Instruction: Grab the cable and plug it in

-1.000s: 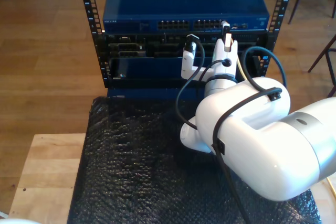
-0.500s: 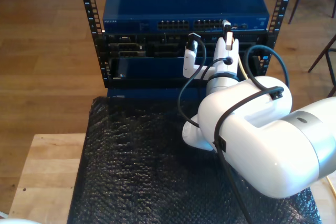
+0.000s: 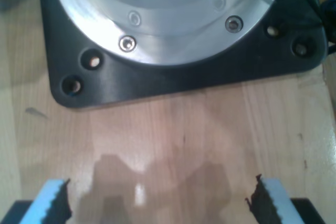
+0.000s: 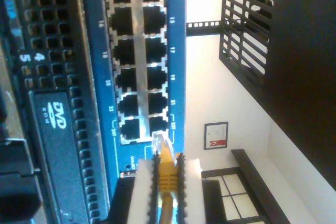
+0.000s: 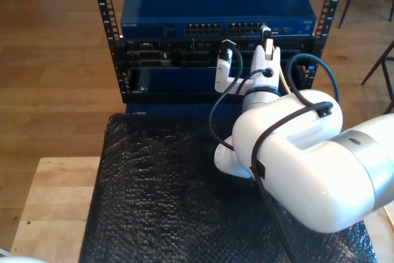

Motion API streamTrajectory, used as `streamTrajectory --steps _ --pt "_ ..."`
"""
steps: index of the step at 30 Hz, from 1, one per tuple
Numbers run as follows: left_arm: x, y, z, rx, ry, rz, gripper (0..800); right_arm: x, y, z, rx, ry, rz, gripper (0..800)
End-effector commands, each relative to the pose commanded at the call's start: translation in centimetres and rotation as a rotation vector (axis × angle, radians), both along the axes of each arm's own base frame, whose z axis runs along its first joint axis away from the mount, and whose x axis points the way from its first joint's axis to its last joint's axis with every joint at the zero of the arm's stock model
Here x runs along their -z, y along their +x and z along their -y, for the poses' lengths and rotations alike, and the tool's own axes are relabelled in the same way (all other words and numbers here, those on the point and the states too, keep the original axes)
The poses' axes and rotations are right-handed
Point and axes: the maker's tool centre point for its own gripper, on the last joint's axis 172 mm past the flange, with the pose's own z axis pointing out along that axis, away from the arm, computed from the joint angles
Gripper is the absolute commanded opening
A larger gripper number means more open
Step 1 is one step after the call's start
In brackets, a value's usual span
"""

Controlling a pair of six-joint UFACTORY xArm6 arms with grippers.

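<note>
Yellow cable [image 4: 167, 169] clamped in my second tool [image 4: 166, 182], plug tip at blue switch [image 4: 134, 61] port.

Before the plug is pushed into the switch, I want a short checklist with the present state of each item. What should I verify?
1. Cable held in my second hand: ok, the fingers clamp it just behind the plug.
2. Plug tip faces the blue switch: ok.
3. Plug lined up with an empty port: cannot tell; it sits at the edge of the last port pair.
4. Plug seated: not ok, its clear tip is outside the port.
5. My first hand out of the way: ok, open over bare wood near a black base plate.
</note>
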Motion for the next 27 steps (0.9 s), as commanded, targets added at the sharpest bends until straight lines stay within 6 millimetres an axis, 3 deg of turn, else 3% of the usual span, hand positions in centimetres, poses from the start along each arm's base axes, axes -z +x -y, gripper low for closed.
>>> streamTrajectory --steps 27 --pt "0.00 0.00 0.00 0.000 0.000 0.000 800 -0.22 0.12 -0.32 -0.010 0.030 0.007 0"
